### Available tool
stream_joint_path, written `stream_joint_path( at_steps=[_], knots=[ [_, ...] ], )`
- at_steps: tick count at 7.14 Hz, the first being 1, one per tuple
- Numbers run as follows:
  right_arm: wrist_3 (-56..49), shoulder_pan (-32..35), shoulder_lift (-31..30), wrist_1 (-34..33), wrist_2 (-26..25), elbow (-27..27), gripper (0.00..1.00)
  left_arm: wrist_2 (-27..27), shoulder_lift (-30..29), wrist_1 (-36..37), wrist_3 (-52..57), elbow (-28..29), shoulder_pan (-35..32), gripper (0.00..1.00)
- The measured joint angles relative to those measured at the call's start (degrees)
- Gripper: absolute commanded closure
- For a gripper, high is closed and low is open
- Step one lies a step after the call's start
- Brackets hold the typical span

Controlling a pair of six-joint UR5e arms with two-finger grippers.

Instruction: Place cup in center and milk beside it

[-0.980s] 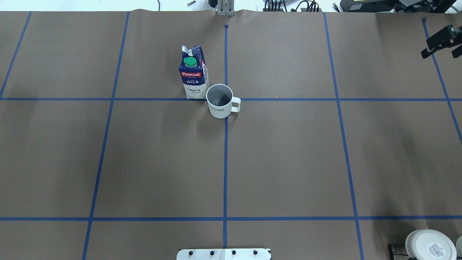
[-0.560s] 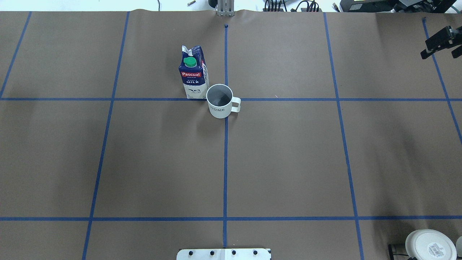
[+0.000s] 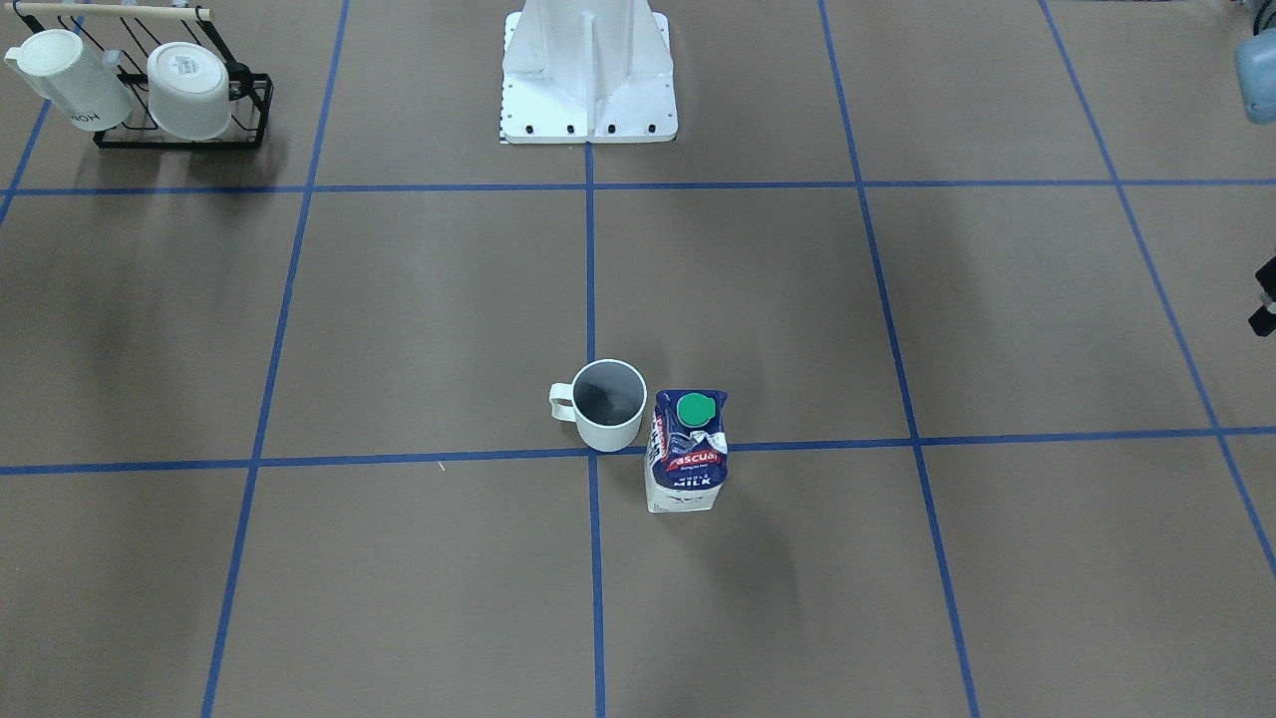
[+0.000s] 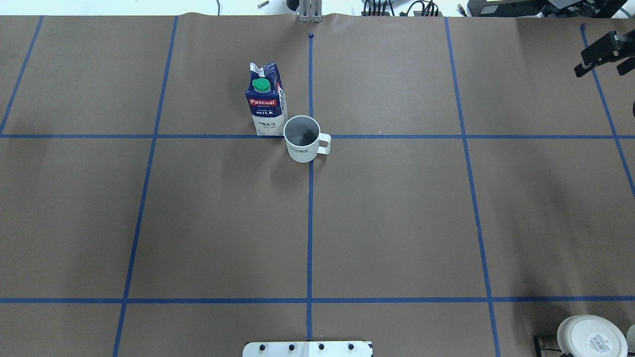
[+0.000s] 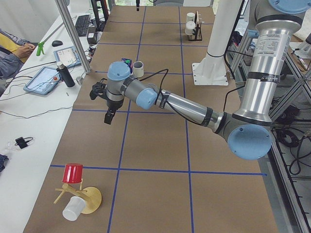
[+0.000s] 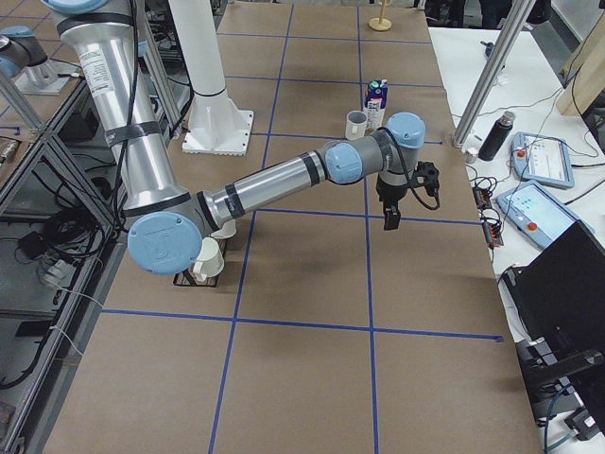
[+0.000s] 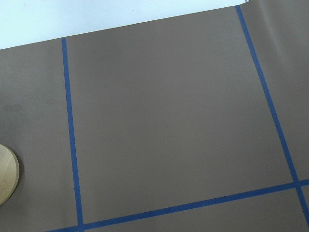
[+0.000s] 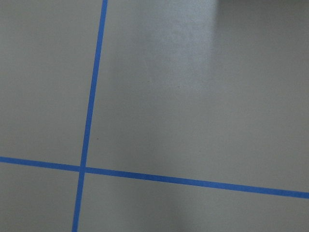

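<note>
Cup (image 4: 303,140) stands upright on the centre tape crossing (image 3: 592,459), handle toward the robot's right. Milk (image 4: 266,101) stands upright just left of the crossing, close beside the cup. Right gripper (image 4: 601,69) is well right of the crossing, fingers apart, empty. Left gripper (image 5: 103,105): fingers apart, empty.

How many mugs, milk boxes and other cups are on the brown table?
Mugs: 3 (the cup in the middle, a cream mug and a white mug on the black rack)
Milk cartons: 1 (the milk)
Cups on the wooden stand: 2 (red cup, white cup)
Total: 6
</note>
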Motion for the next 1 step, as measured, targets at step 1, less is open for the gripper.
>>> stream_joint_path(
  at_steps=[1],
  knots=[
    [0.01,0.06,-0.05,0.0,0.02,0.38,0.0,0.0,0.38,-0.04,-0.04,-1.09,-0.03,0.01]
  ],
)
